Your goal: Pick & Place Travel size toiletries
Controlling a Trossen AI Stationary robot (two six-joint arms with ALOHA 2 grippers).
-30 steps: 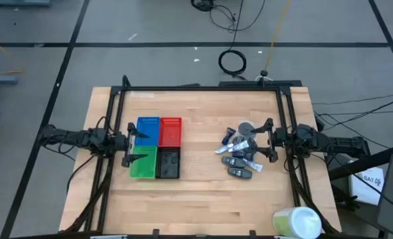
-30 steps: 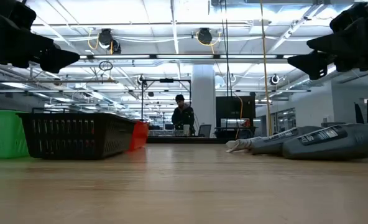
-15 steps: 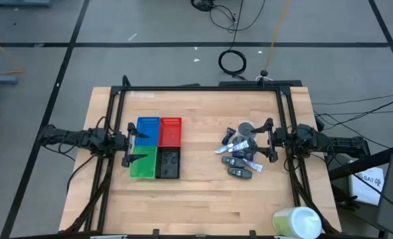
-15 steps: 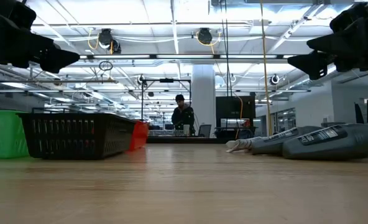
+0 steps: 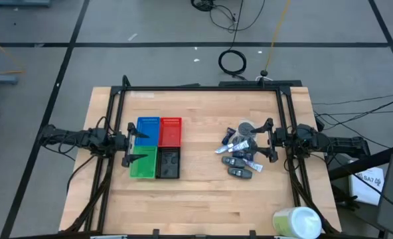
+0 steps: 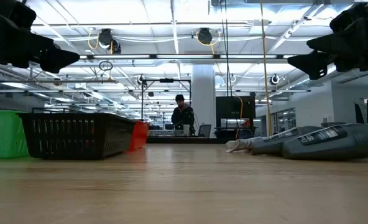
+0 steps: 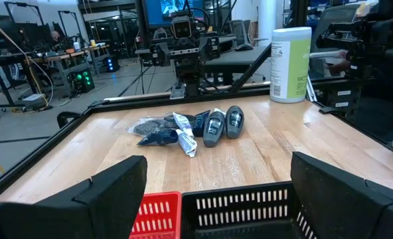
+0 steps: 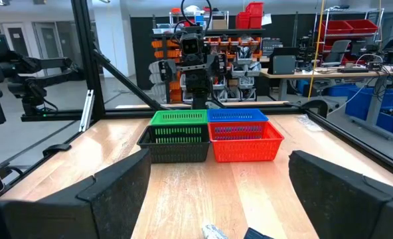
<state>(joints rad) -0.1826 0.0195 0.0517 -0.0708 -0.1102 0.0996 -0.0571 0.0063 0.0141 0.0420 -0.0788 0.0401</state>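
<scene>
From left to right I see: my left gripper (image 5: 131, 147), jaws wide and empty, level above the left edge of four trays (image 5: 144, 165) (blue, red, green, black); roughly ten travel size toiletries (image 5: 239, 156) heaped right of centre on the table (image 5: 196, 199); my right gripper (image 5: 267, 140), wide and empty, level just beside the heap

Toiletries (image 5: 239, 156) heaped right of centre, right gripper (image 5: 268, 141) jaws apart beside them; left gripper (image 5: 131, 143) over trays (image 5: 158, 147).
</scene>
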